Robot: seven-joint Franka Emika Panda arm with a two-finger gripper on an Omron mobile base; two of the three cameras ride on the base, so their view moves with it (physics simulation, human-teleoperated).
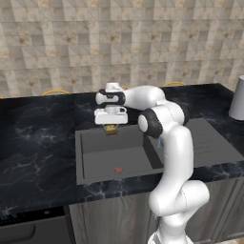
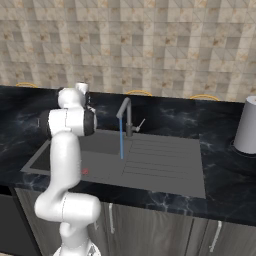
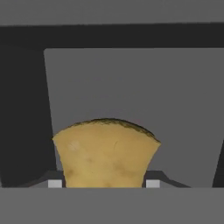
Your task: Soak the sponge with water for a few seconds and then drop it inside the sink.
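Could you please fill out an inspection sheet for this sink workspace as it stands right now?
Surface: black marbled countertop around the recessed sink.
Job's things: yellow sponge held over the basin's back edge; water runs from the faucet in a thin blue stream, apart from the sponge.
Clutter: small red spot on the basin floor; grey paper towel roll on the counter's right end.
Gripper: gripper shut on the sponge.
Cables: nothing seen.
Surroundings: tiled beige wall; wood cabinet fronts below.
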